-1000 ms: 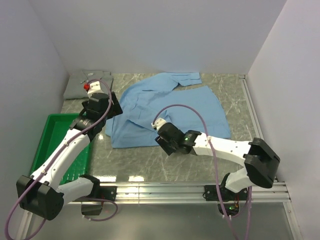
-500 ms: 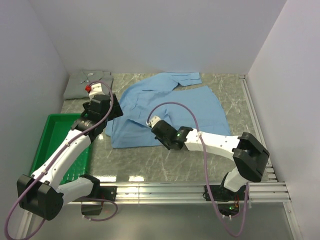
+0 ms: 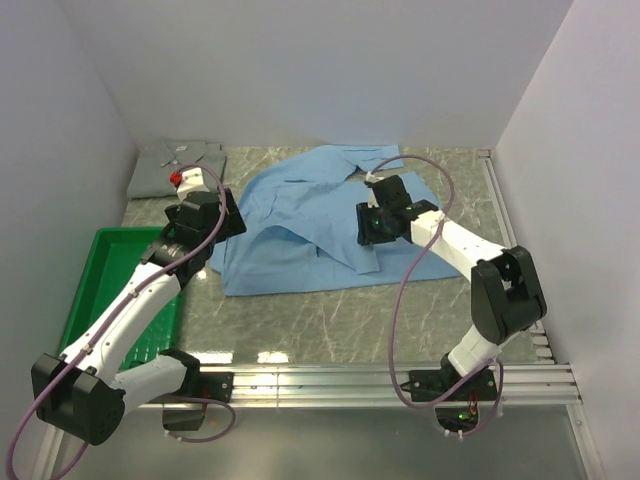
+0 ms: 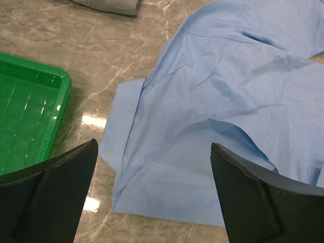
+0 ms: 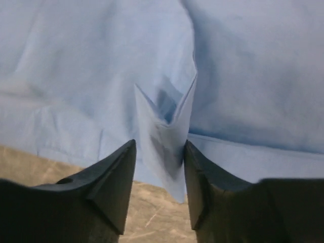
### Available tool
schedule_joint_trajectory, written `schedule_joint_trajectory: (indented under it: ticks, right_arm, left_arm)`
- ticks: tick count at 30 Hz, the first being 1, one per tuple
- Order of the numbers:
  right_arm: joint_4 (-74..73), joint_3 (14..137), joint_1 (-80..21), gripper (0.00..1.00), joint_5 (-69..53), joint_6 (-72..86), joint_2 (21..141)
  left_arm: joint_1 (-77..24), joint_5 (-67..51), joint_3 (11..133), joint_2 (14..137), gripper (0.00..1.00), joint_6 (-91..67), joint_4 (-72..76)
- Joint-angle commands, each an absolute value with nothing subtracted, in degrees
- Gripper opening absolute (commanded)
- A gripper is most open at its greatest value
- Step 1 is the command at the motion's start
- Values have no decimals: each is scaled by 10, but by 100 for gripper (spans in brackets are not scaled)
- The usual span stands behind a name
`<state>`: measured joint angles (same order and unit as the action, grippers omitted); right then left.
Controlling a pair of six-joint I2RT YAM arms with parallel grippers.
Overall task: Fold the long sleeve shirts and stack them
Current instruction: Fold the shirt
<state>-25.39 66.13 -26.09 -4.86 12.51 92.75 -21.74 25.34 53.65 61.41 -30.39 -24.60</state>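
The light blue long sleeve shirt (image 3: 300, 215) lies spread across the middle of the table, with a flap drawn over its centre. My right gripper (image 3: 372, 226) sits low on its right half. In the right wrist view the jaws (image 5: 159, 147) stand partly apart, and a raised fold of blue cloth (image 5: 169, 126) is between the fingers, leaning on the right one. The pale grey-green shirt (image 3: 170, 168) lies folded in the far left corner. My left gripper (image 3: 222, 220) hovers wide open over the blue shirt's left edge (image 4: 152, 167), holding nothing.
A green plastic tray (image 3: 105, 285) lies at the near left, beside the left arm; its corner (image 4: 30, 111) also shows in the left wrist view. White walls close in the back and both sides. A metal rail (image 3: 500, 215) runs along the table's right edge.
My right gripper shut on the blue shirt near its front edge, swung right and farther back dragging cloth over the middle, and its jaws have now parted. The left arm stayed put.
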Motion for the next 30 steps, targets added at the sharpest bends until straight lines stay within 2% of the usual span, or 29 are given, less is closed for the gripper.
schedule_joint_trajectory:
  ticks: [1, 5, 8, 11, 17, 20, 22, 27, 30]
  right_arm:
    - [-252, 697, -255, 54, -20, 163, 930]
    - [-257, 699, -257, 56, 143, 192, 912]
    - [-247, 683, -266, 56, 165, 193, 885]
    - [-256, 671, -295, 56, 248, 211, 871]
    - [-285, 681, -316, 57, 214, 290, 922]
    - [-296, 692, -318, 64, 208, 349, 958]
    - [-292, 693, -317, 66, 205, 380, 972]
    - [-287, 712, -320, 66, 198, 404, 1023]
    - [-297, 719, -320, 62, 211, 414, 1052]
  left_arm:
    - [-220, 259, 536, 601, 99, -290, -228]
    - [-220, 258, 534, 604, 99, -290, -227]
    - [-220, 258, 535, 608, 99, -291, -229]
    - [-220, 254, 538, 615, 99, -291, -231]
    - [-220, 250, 537, 620, 99, -291, -229]
    - [-220, 251, 535, 620, 99, -291, -228]
    - [-220, 250, 536, 621, 99, -291, -230]
    - [-220, 250, 537, 619, 99, -290, -233]
    - [-219, 250, 535, 616, 99, -290, -232]
